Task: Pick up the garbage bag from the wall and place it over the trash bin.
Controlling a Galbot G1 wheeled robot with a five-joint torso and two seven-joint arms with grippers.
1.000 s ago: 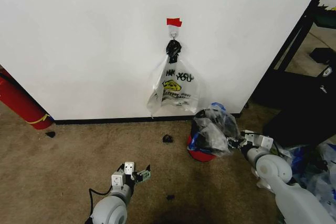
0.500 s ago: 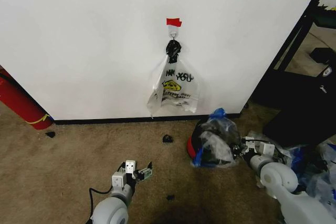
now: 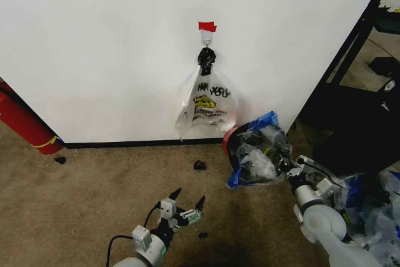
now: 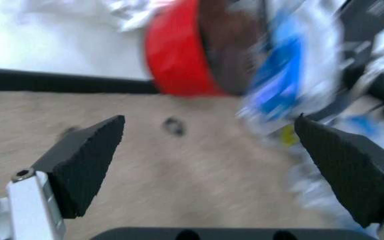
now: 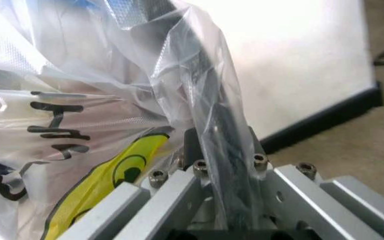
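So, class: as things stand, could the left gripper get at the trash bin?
Probably yes: the left gripper is open over bare carpet, facing the trash bin, with nothing between, though the right gripper holds its bagged rim.

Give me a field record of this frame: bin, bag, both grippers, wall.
trash bin: tipped on its side, red base toward the wall, apparently off the carpet
garbage bag: draped over the bin
right gripper: shut on the bag-covered bin rim
left gripper: open, raised well above the carpet, apart from the bin
smiley bag: hanging on the wall hook
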